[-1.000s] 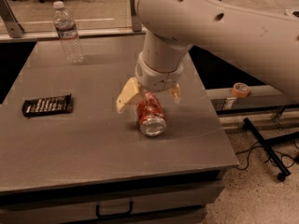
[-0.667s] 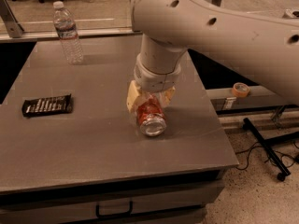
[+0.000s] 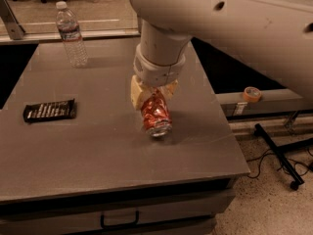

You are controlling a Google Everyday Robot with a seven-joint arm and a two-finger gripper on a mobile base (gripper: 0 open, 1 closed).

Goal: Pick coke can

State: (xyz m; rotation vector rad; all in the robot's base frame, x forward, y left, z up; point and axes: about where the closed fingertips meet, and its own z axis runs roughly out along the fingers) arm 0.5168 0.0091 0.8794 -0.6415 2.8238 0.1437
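Observation:
The coke can (image 3: 156, 115) is red with a silver end facing the camera. It is tilted on its side at the middle right of the grey table (image 3: 88, 155). My gripper (image 3: 153, 95) hangs from the big white arm straight over the can. Its cream fingers (image 3: 136, 94) are closed against both sides of the can's upper end. The can's lower end is at or just above the tabletop; I cannot tell if it touches.
A clear plastic water bottle (image 3: 71, 33) stands at the table's back left. A flat black snack wrapper (image 3: 50, 110) lies at the left. A tape roll (image 3: 252, 93) sits on a ledge to the right. Cables and a stand leg lie on the floor at right.
The fingers, spread wide around the can a second ago, have closed onto it. The can has stayed in about the same place.

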